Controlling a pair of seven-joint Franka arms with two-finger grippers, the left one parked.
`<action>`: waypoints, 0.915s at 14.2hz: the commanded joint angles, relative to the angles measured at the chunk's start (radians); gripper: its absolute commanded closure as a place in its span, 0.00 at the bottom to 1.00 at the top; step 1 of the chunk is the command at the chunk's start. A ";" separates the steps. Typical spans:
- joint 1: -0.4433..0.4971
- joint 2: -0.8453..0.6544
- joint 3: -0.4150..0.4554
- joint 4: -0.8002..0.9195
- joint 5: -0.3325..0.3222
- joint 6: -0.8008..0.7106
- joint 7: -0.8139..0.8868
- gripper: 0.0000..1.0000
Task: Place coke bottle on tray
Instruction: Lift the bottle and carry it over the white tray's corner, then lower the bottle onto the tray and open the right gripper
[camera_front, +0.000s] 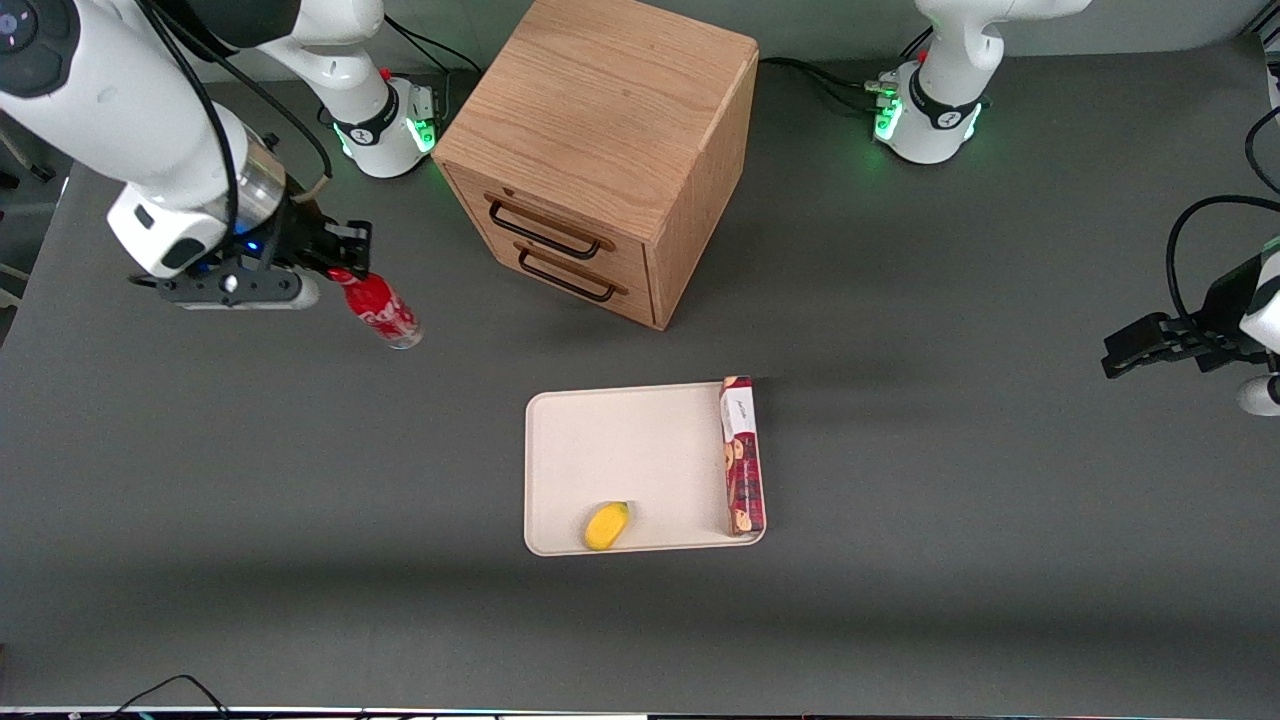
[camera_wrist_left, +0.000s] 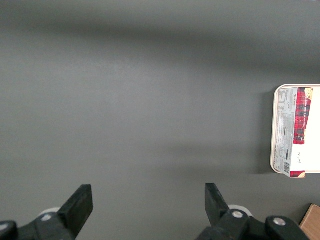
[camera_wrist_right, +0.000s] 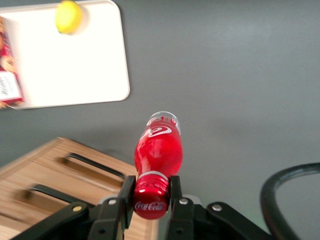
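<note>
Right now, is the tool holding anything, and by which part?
Yes. The tool is shut on the coke bottle, gripping it at the red cap end, toward the working arm's end of the table, away from the tray.

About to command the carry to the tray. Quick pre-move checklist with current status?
1. Grip: tool shut on the coke bottle at its cap: ok.
2. Bottle off the table: ok.
3. Free spot on tray: bare middle between lemon and cookie box: ok.
4. Path: drawer cabinet stands farther from the front camera than the straight line to the tray: ok.
5. Bottle hangs nearly straight down: ok for upright placing.
</note>
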 joint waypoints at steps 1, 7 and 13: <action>0.023 0.245 0.129 0.216 -0.028 -0.036 0.250 1.00; 0.064 0.495 0.302 0.144 -0.375 0.237 0.578 1.00; 0.057 0.526 0.292 -0.039 -0.496 0.466 0.677 1.00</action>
